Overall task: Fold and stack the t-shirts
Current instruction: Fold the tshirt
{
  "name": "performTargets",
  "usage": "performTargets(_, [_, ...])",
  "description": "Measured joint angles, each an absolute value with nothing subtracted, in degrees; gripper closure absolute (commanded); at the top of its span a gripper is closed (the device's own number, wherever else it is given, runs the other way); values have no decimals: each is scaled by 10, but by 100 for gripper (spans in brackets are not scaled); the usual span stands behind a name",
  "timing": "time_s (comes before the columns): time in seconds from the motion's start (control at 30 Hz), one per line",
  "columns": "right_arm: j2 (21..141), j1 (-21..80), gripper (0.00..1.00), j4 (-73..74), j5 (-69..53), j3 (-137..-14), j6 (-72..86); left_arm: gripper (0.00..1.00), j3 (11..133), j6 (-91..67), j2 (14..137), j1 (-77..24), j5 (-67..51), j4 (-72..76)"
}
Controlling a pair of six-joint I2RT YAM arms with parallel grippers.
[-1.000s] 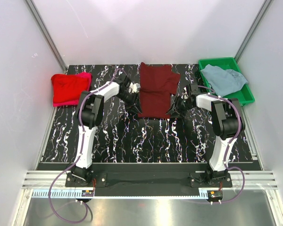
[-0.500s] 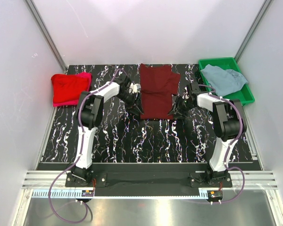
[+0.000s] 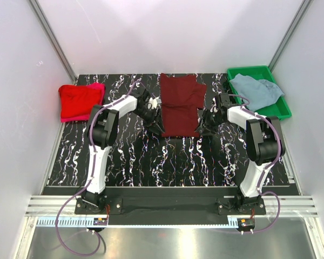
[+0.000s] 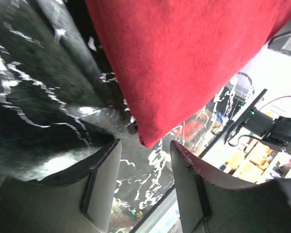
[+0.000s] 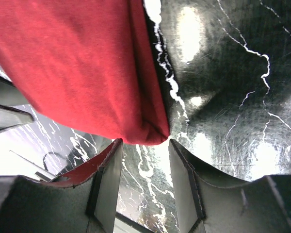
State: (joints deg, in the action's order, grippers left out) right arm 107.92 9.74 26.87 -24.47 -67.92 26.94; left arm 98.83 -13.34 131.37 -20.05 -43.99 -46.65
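Observation:
The dark maroon t-shirt [image 3: 179,103] lies partly folded flat at the middle back of the table. My left gripper [image 3: 157,125] is open at its near left corner. In the left wrist view that corner [image 4: 146,138] sits just beyond the open jaws of the left gripper [image 4: 144,160], not between them. My right gripper [image 3: 203,127] is open at the near right corner. In the right wrist view that corner [image 5: 153,133] lies just ahead of the right gripper [image 5: 144,150]. The bright red t-shirt [image 3: 78,102] lies folded at the far left on the pink one [image 3: 97,86]. The grey-blue t-shirt [image 3: 255,90] lies crumpled in the tray.
A green plastic tray [image 3: 281,110] stands at the back right corner. White walls with metal posts close in the table on three sides. The black marbled tabletop [image 3: 167,162] stretches between the shirt and the arm bases.
Both grippers have shifted slightly along the maroon shirt's near edge, towards its corners. The shirt's near edge now looks a little narrower and straighter.

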Motion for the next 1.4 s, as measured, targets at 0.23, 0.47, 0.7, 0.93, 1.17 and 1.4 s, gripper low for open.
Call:
performTargets(0.23, [1077,97,50,251,-244,-674,270,48,987,-140,1314,-222,-443,-466])
performTargets(0.47, [1098,96,51,245,-246,-674,275,48,982,-146,1314,-233,-450,-462])
performTargets(0.7, [1114,93,80,227,-258,-674,288,56,978,-150,1314,-233,-452,-458])
performTargets(0.93, [1117,93,94,223,-261,-674,289,80,975,-156,1318,-236,-451,-449])
performTargets(1.17, [1116,92,100,215,-264,-667,289,100,973,-171,1331,-246,-472,-433])
performTargets(1.4, [1110,91,100,222,-264,-666,283,100,958,-171,1326,-242,-484,-424])
